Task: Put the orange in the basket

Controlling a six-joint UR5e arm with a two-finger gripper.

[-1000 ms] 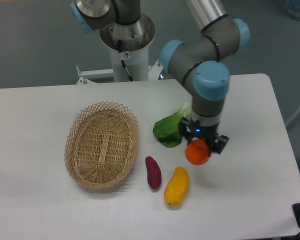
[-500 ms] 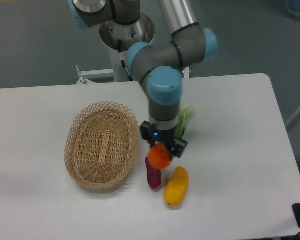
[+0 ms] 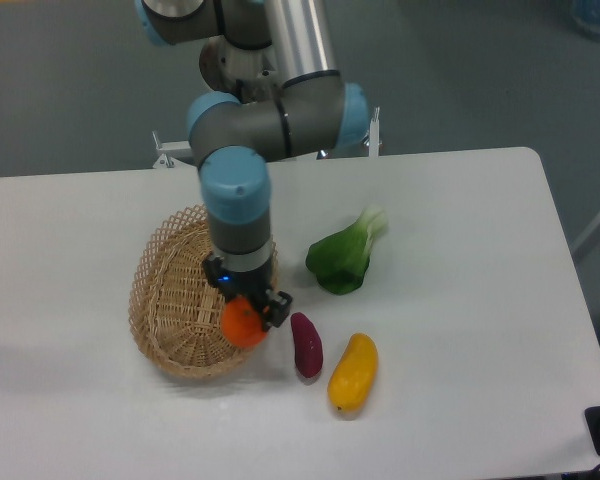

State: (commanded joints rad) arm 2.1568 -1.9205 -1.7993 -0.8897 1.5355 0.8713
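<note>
Table [image 3: 460,330], white. Basket [image 3: 165,300] at left. Arm over basket's right side; tool [image 3: 246,315] clamped on orange [image 3: 242,324], held above the near-right rim. Step: carry, nearly done. Next, likely: shift further inward, lower, release the fruit.

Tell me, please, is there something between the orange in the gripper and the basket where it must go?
Nothing visible is in the way. The gripper holds the orange over the right part of the basket. The purple vegetable and the yellow fruit lie on the table to the right, outside the basket.
</note>
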